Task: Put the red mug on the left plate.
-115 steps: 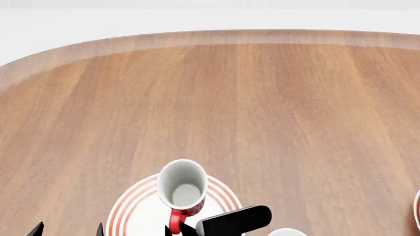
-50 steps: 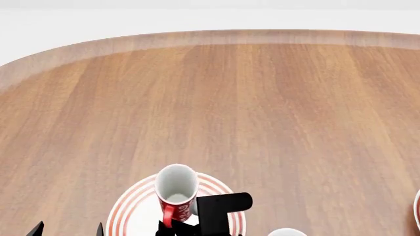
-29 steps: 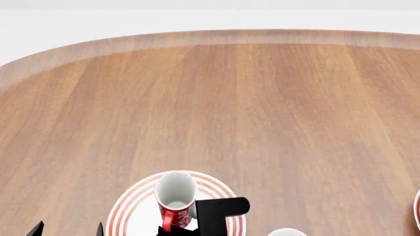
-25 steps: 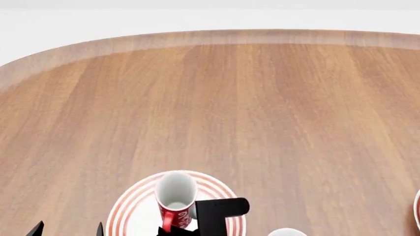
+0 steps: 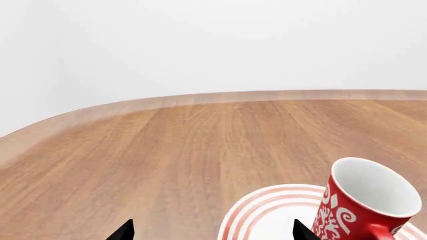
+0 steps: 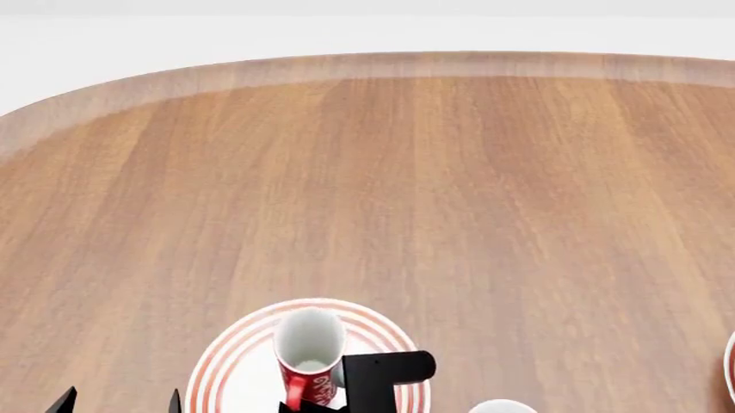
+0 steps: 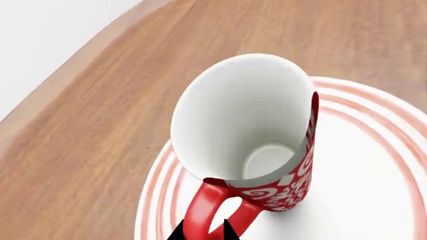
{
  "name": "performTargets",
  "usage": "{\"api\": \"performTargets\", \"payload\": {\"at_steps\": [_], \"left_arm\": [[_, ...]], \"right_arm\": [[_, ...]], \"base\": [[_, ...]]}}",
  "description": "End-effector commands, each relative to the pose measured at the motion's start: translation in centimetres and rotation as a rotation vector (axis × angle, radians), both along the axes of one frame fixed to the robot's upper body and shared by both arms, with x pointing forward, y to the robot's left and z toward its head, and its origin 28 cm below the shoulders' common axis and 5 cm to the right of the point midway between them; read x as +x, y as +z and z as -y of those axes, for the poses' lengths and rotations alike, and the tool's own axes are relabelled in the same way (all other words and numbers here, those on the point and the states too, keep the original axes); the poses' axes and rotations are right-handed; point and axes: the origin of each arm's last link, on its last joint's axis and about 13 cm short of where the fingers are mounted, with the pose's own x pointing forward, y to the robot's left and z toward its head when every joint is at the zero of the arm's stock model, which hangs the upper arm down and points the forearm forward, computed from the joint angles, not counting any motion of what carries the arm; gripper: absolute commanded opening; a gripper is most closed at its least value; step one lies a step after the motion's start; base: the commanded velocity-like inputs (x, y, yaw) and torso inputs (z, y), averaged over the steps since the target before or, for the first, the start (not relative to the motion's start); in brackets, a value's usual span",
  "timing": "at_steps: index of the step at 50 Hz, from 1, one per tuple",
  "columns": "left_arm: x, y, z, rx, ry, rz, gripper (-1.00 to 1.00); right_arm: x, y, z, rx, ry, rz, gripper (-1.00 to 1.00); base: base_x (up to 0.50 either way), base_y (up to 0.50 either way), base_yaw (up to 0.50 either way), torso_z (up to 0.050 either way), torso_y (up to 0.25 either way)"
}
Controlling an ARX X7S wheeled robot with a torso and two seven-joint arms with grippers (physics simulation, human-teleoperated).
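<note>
At the bench's six o'clock edge, my right gripper (image 7: 203,234) pinches the red mug (image 6: 308,357) by its handle, tilted over the left plate (image 6: 236,370) for setting down; left gripper (image 5: 210,232) spread, idle.

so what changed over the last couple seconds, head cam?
The red mug came down toward the near side of the left plate and now sits lower over its centre, with the right gripper closed on its handle throughout; the right arm's black link swung from slanted to level. The left gripper tips, the white mug and the table stayed put.
</note>
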Motion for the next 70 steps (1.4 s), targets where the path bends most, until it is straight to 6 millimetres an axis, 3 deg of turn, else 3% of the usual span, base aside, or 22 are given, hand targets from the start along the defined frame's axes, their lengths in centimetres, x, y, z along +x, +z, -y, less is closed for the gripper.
{"api": "performTargets", "payload": {"at_steps": [1,8,9,37,70], "left_arm": [[0.0,0.0,0.0,0.001,0.0,0.001,1.0],[0.0,0.0,0.0,0.001,0.0,0.001,1.0],[0.0,0.0,0.0,0.001,0.0,0.0,1.0],[-0.2,0.2,0.1,0.033,-0.002,0.023,1.0],[-1.9,6.2,-0.2,-0.004,-0.052,0.116,1.0]], "right_arm": [[0.2,0.0,0.0,0.001,0.001,0.007,-1.0],[0.2,0.0,0.0,0.0,0.007,0.004,-1.0],[0.2,0.0,0.0,0.002,0.009,0.001,1.0],[-0.3,0.8,0.3,0.019,-0.009,0.02,1.0],[-3.7,5.8,2.2,0.042,-0.073,0.222,1.0]], "base": [[0.0,0.0,0.0,0.0,0.0],[0.0,0.0,0.0,0.0,0.0],[0.0,0.0,0.0,0.0,0.0],[0.0,0.0,0.0,0.0,0.0],[0.0,0.0,0.0,0.0,0.0]]}}
